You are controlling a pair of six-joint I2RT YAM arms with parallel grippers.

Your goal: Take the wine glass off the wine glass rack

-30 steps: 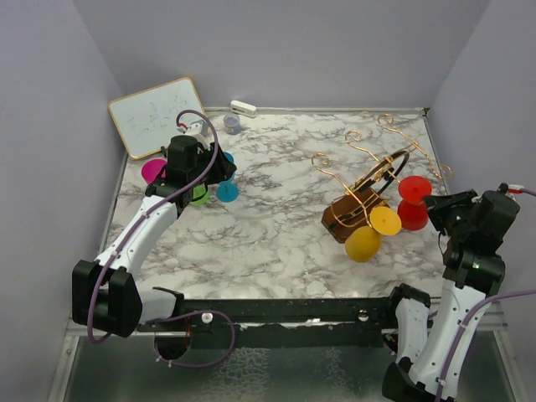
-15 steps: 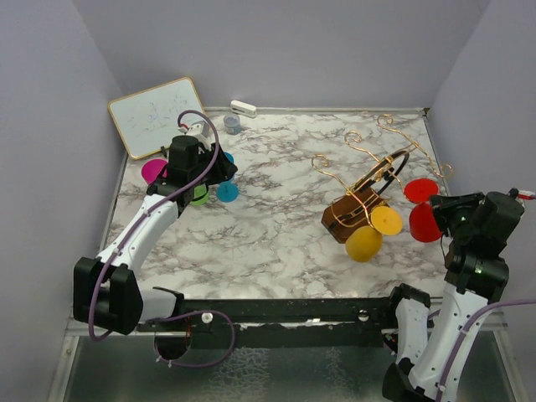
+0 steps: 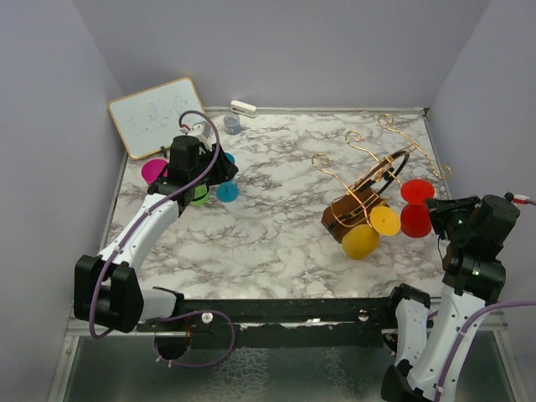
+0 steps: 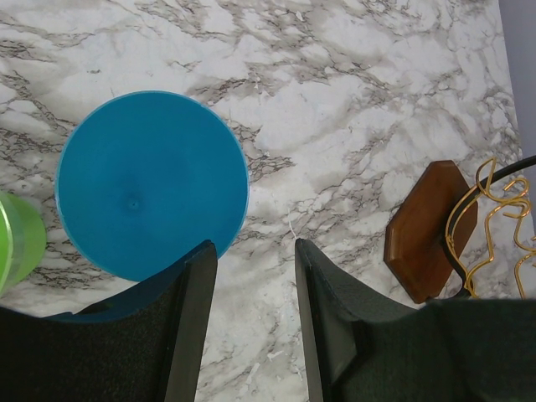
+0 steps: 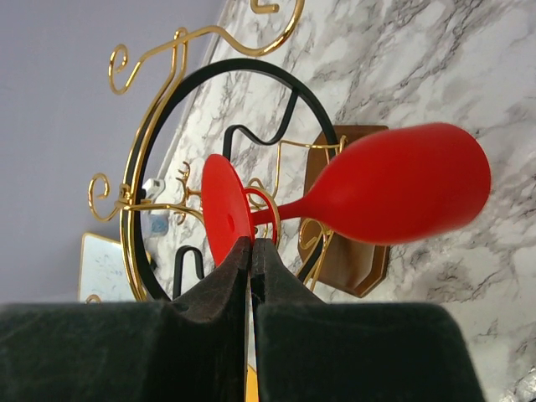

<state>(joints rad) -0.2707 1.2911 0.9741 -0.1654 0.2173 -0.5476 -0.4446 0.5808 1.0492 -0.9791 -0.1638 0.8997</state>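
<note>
Your right gripper (image 5: 251,251) is pinched tight on the thin foot rim of the red wine glass (image 5: 402,188), which hangs bowl down just right of the wine glass rack (image 3: 356,209). The stem looks threaded through a gold hook (image 5: 266,201). A crooked pull could snag it, drag the rack, or slip the shallow grip. Your left gripper (image 4: 255,251) hovers half-spread and empty by a blue glass (image 4: 151,184) at the far left.

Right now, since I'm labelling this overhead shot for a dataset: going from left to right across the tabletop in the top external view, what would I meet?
magenta disc → blue disc → wine glass rack → red wine glass. The whiteboard, the green glass and the yellow glasses overlap these, so I left them out.
</note>
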